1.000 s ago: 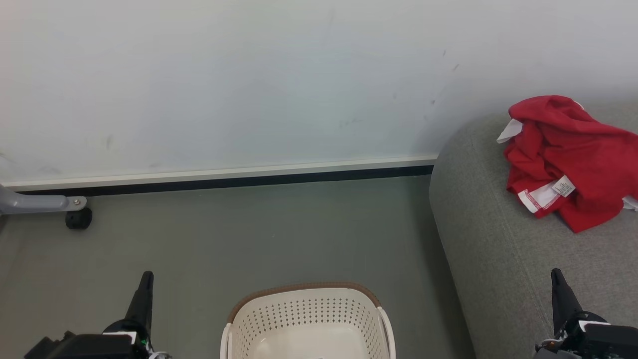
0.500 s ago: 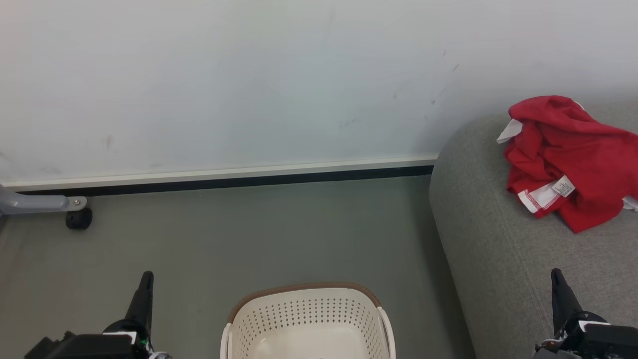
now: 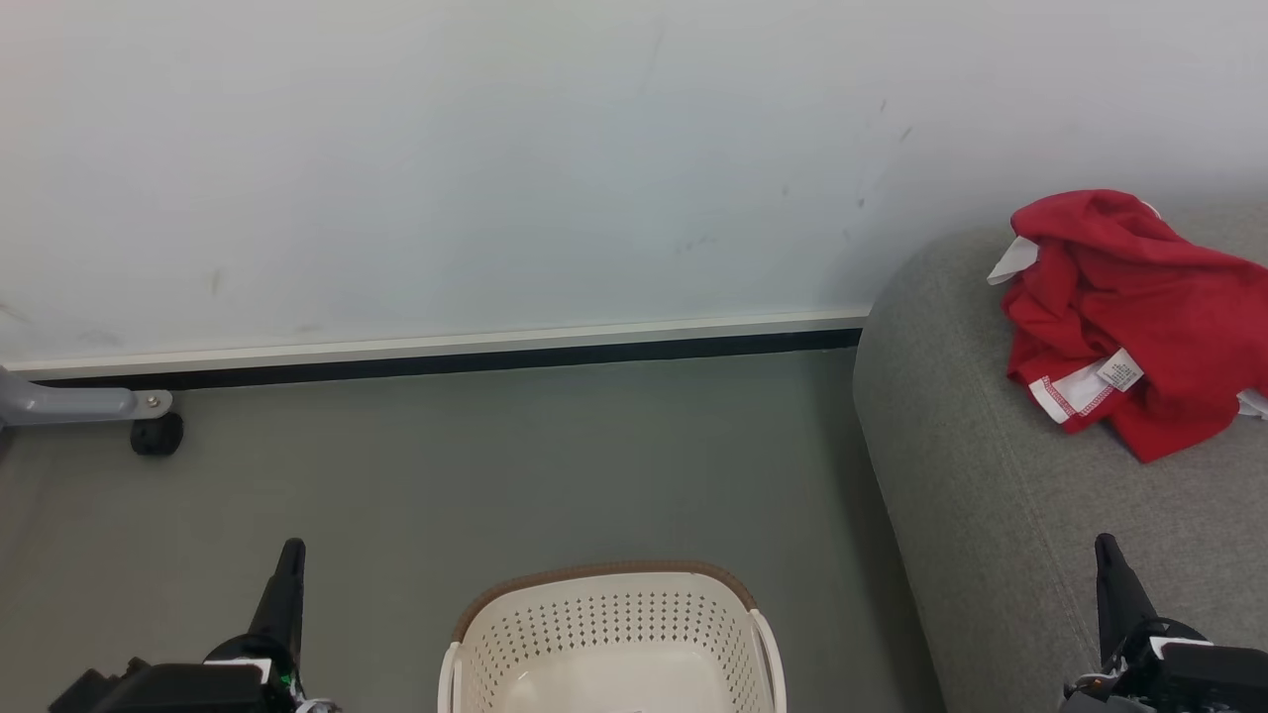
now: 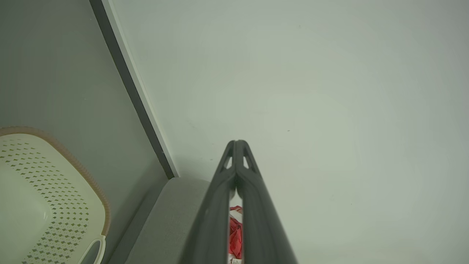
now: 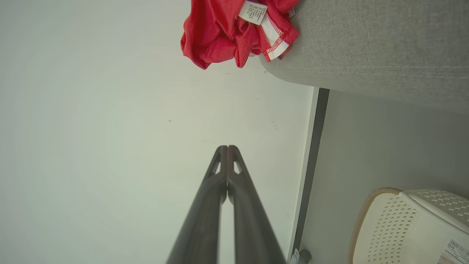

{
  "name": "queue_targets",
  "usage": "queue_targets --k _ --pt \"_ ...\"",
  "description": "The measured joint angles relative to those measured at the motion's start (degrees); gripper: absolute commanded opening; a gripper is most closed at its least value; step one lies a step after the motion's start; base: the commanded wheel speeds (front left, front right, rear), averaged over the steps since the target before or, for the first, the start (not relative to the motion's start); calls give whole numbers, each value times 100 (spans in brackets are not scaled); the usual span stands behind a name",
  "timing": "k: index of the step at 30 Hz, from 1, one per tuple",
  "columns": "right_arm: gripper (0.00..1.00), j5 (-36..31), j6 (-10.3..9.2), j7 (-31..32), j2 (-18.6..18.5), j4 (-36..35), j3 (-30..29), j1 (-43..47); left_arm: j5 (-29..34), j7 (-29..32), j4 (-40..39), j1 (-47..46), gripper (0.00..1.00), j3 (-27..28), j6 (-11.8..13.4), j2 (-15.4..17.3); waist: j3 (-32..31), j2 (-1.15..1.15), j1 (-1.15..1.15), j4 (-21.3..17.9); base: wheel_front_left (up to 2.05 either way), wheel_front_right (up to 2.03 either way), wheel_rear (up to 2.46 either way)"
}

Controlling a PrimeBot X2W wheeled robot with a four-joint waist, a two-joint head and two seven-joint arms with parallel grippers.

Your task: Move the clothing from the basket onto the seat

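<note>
Crumpled red clothing (image 3: 1129, 307) with white bands and a small label lies on the grey seat (image 3: 1001, 495) at the right; it also shows in the right wrist view (image 5: 234, 33) and as a sliver between the left fingers (image 4: 235, 234). The cream basket (image 3: 609, 634) with its brown rim stands on the floor at bottom centre, and what shows of its inside holds no fabric. My left gripper (image 3: 290, 551) is shut at the lower left, beside the basket. My right gripper (image 3: 1107, 545) is shut at the lower right, over the seat. Both hold nothing.
A white wall with a dark skirting strip (image 3: 446, 358) runs behind the grey floor (image 3: 495, 465). A grey metal leg with a black castor (image 3: 157, 434) stands at the far left by the wall. A barcode sticker (image 5: 454, 247) sits in the basket's bottom.
</note>
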Motion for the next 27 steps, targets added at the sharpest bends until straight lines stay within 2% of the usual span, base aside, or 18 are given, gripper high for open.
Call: queue_targets --k 27 --pt "0 0 0 -1 1 0 0 0 0 -1 1 -1 0 0 0 0 0 0 0 0 0 0 0"
